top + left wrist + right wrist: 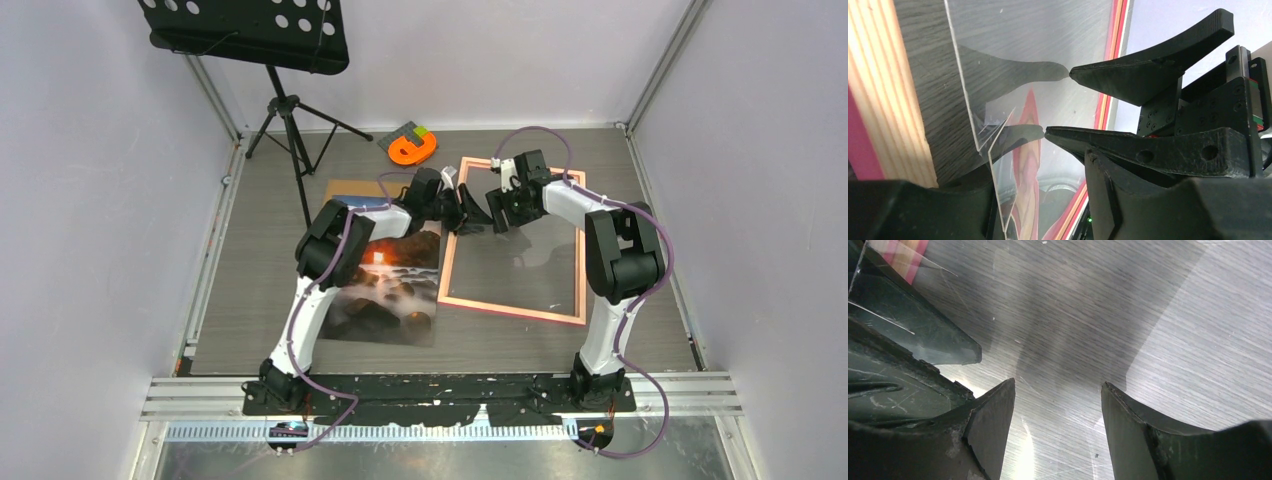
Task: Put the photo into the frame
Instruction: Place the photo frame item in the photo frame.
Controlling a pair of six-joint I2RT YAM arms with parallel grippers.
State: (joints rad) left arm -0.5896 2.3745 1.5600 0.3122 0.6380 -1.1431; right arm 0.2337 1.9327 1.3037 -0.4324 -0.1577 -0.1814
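- The photo (390, 295) lay flat left of the middle, close to the desk's near edge, partly under the left arm.
- The left gripper (1058, 102) was released, both fingertips touching a clear sheet (1038, 35).
- The right gripper (1058, 385) was spread apart over the sheet, grasping nothing.
- The frame (510, 309) lay flat right of the middle, just beside the photo.

frame (512, 311) far end — left hand (464, 210), right hand (497, 214) crowd | near half — free

Grey wood-grain table (270, 300) carries photo (390, 295), frame (510, 309) just beside it, brown board (345, 188), orange object (412, 148), 1 tripod stand (290, 130).
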